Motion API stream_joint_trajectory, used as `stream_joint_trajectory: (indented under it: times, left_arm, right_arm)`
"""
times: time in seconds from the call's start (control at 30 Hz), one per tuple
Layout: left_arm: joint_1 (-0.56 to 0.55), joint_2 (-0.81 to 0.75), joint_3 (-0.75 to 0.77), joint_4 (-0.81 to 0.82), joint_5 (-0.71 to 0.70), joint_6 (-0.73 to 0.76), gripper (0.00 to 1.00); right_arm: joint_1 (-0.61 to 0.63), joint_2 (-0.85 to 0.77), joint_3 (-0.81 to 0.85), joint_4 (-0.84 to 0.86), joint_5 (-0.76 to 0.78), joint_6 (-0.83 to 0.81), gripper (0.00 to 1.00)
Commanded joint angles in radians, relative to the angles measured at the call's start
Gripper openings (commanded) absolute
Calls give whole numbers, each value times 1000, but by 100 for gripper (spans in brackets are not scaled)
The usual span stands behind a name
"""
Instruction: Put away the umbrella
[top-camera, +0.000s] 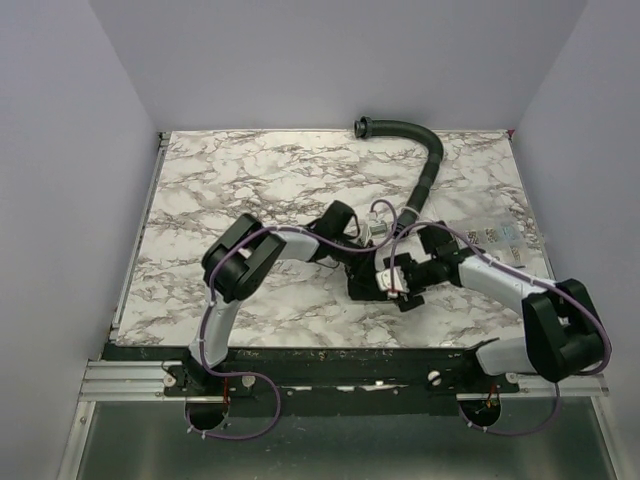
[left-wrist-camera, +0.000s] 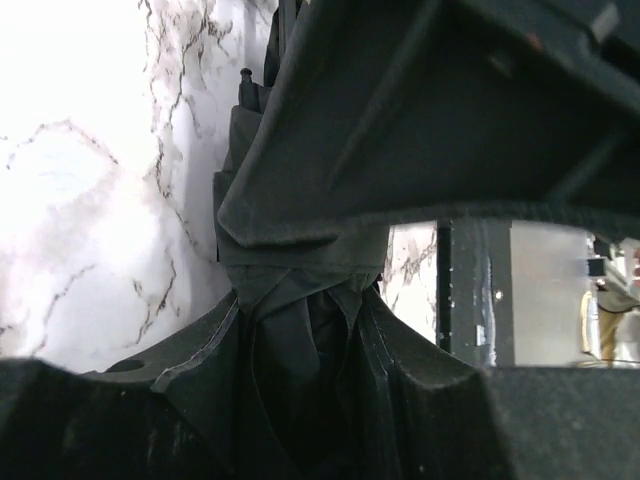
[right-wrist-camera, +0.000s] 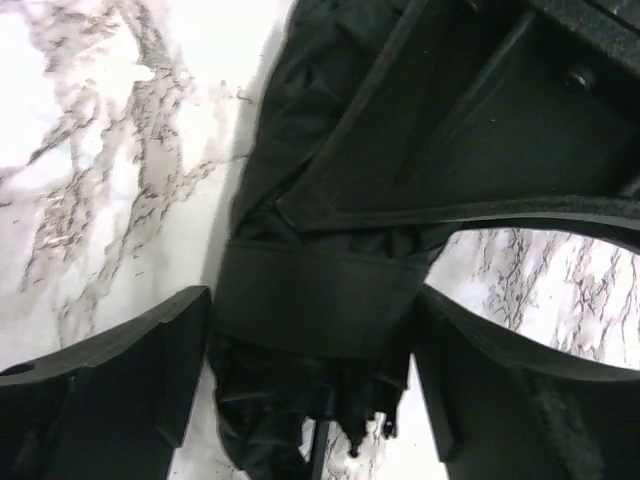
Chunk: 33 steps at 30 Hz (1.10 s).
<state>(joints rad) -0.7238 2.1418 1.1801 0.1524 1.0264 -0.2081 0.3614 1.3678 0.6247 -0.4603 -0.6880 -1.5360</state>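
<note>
Left hand clamping the umbrella (right-wrist-camera: 310, 300) and right hand (top-camera: 392, 278) closing on it sit near the hose (top-camera: 428, 170).

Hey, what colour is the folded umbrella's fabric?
The umbrella is plain black, no pattern; the right wrist view shows it best.

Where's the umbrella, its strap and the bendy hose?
umbrella (left-wrist-camera: 300, 340): left wrist view, on crumpled cloth.
strap (right-wrist-camera: 310, 300): right wrist view, middle of band.
hose (top-camera: 435, 160): top view, on its bend.

White marbled tabletop (top-camera: 250, 180), black ribbed hose (top-camera: 425, 160) curving across its far right, plain grey walls (top-camera: 330, 60)
</note>
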Motion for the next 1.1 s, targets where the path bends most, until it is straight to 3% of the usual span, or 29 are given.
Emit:
stream_joint_trajectory:
  times: [0.0, 0.13, 0.23, 0.33, 0.37, 0.5, 0.7, 0.87, 0.97, 1.07]
  left_arm:
    - [-11, 150, -86, -345, -172, -14, 4]
    - [3, 53, -165, -113, -181, -139, 27]
    - [20, -92, -271, 127, -239, -249, 45]
    - [35, -269, -389, 337, -362, -277, 75]
    - [35, -325, -424, 376, -415, -256, 97]
    - [35, -548, -584, 513, -607, -156, 98]
    - [44, -783, -864, 786, -745, -44, 98]
    - [63, -833, -1040, 1024, -591, 90, 98]
    - [-14, -872, -1089, 1014, -584, 320, 98]
    - [-125, -924, -1020, 771, -649, 523, 97]
  right_arm:
    - [65, 64, -59, 90, 131, 60, 72]
    - [82, 124, -24, 35, 151, 141, 38]
    - [82, 136, 11, -25, 145, 196, 28]
    - [82, 163, 56, -104, 119, 235, 26]
    - [81, 174, 72, -130, 108, 253, 26]
    - [82, 233, 134, -212, 73, 321, 25]
    - [82, 381, 265, -349, 37, 396, 24]
    - [82, 574, 415, -482, 46, 495, 24]
    - [82, 694, 496, -559, 39, 528, 24]
    - [82, 742, 536, -576, 41, 544, 25]
